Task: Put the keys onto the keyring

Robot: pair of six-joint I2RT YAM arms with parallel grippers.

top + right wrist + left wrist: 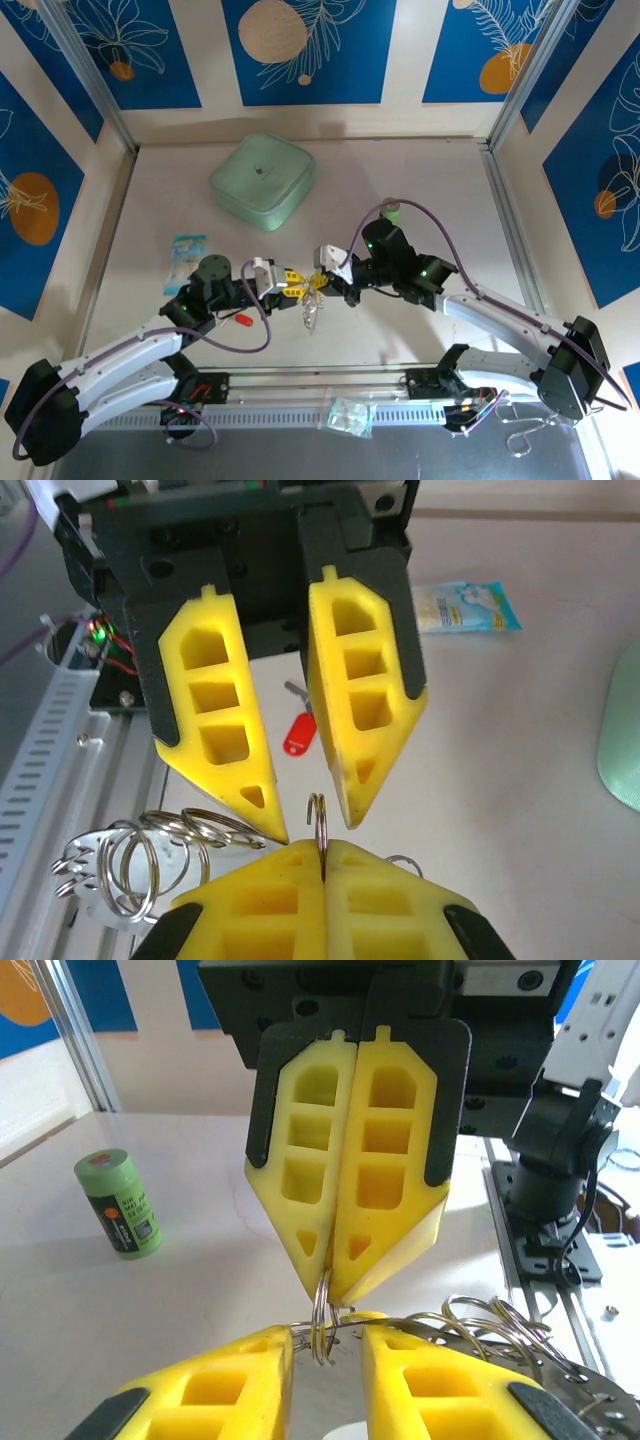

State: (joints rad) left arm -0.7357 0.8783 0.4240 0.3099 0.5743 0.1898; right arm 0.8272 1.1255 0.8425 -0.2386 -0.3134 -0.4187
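My right gripper [324, 855] is shut on a thin silver split ring, the keyring [318, 825], which stands on edge out of its yellow pads. Facing it, my left gripper [328, 1345] is open, its fingertips either side of that keyring [322, 1320] without pinching it. Both grippers meet above mid-table, left [295, 282] and right [322, 280]. A bunch of more silver rings [150, 855] hangs from the same cluster [312, 310]. The red-headed key [238, 320] lies on the table by the left arm and appears as the red key [300, 732] between the left fingers. A small yellow piece [365, 1315] shows behind the ring; I cannot tell what it is.
A pale green square lid [263, 180] sits at the back centre. A green cylinder [393, 211] stands behind the right arm. A light blue packet [186, 256] lies at the left. A clear plastic bag [348, 415] rests on the front rail.
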